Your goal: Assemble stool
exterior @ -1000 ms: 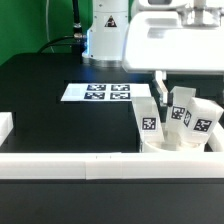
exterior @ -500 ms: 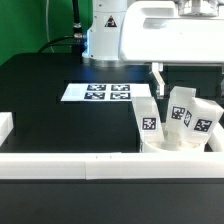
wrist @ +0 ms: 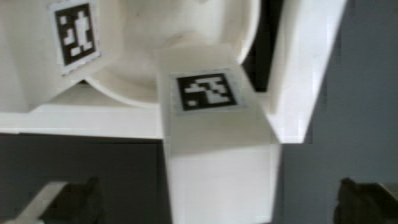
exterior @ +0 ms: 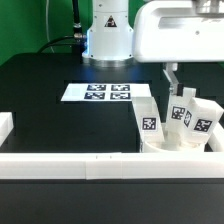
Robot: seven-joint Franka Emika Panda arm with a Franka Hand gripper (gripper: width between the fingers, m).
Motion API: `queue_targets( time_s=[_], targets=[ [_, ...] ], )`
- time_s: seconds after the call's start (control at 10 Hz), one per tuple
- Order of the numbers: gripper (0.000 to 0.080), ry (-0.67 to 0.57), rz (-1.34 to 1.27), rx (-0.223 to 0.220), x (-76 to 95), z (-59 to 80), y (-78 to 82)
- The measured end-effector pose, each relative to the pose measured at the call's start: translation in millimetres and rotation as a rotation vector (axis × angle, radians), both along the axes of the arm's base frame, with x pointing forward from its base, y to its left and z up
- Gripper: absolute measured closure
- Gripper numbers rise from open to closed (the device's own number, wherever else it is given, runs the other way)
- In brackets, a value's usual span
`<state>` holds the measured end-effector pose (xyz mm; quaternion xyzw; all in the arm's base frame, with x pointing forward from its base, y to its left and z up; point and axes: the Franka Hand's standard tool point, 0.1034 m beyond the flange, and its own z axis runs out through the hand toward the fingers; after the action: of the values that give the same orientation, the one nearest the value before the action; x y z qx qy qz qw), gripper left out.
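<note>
The stool's white round seat (exterior: 170, 150) sits at the exterior view's lower right, against the front bar. Three blocky tagged legs rise from it at a tilt: one (exterior: 147, 118) towards the exterior view's left, one (exterior: 181, 108) in the middle, one (exterior: 203, 120) on the right. My gripper (exterior: 172, 78) hangs open just above the right leg and holds nothing. In the wrist view a tagged leg (wrist: 217, 130) runs between my gripper's (wrist: 214, 205) dark fingertips (wrist: 63, 200), which stand wide apart from it. A second leg (wrist: 75, 35) and the seat's curved rim (wrist: 134, 85) lie beyond.
The marker board (exterior: 97, 92) lies flat on the black table (exterior: 50, 120), towards the exterior view's left of the stool. A long white bar (exterior: 70, 166) edges the front and a short one (exterior: 5, 126) stands at the left. The robot's base (exterior: 107, 35) is behind.
My gripper has shifted towards the exterior view's right, from near the middle and right legs to over the right leg. It stays open. The legs and seat have not moved.
</note>
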<state>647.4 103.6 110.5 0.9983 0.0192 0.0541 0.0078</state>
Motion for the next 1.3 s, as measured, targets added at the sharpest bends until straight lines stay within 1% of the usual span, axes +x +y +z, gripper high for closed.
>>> queue_targets(
  time_s=[0.1, 0.2, 0.3, 0.4, 0.5, 0.8, 0.9, 1.1, 1.2, 1.3],
  targets=[
    [0.015, 0.087, -0.004, -0.002, -5.8, -1.3, -1.6],
    [0.015, 0.115, -0.006, -0.003, -2.3, 0.0, -2.4],
    [0.015, 0.089, -0.002, -0.007, 0.7, -2.4, -3.3],
    [0.015, 0.085, 0.01, -0.025, -1.4, -10.4, -6.5],
    [0.015, 0.088, 0.009, -0.027, -3.6, -15.3, -8.3],
    [0.015, 0.067, 0.033, -0.04, -1.5, -20.3, -3.8],
    [0.015, 0.067, 0.042, -0.041, -0.6, -19.3, -4.2],
    [0.0408, 0.067, 0.054, -0.044, 0.6, -18.3, -4.6],
    [0.0408, 0.067, 0.053, -0.044, 0.7, -18.3, -5.2],
    [0.0464, 0.066, 0.053, -0.044, 0.7, -18.3, -5.5]
  ],
)
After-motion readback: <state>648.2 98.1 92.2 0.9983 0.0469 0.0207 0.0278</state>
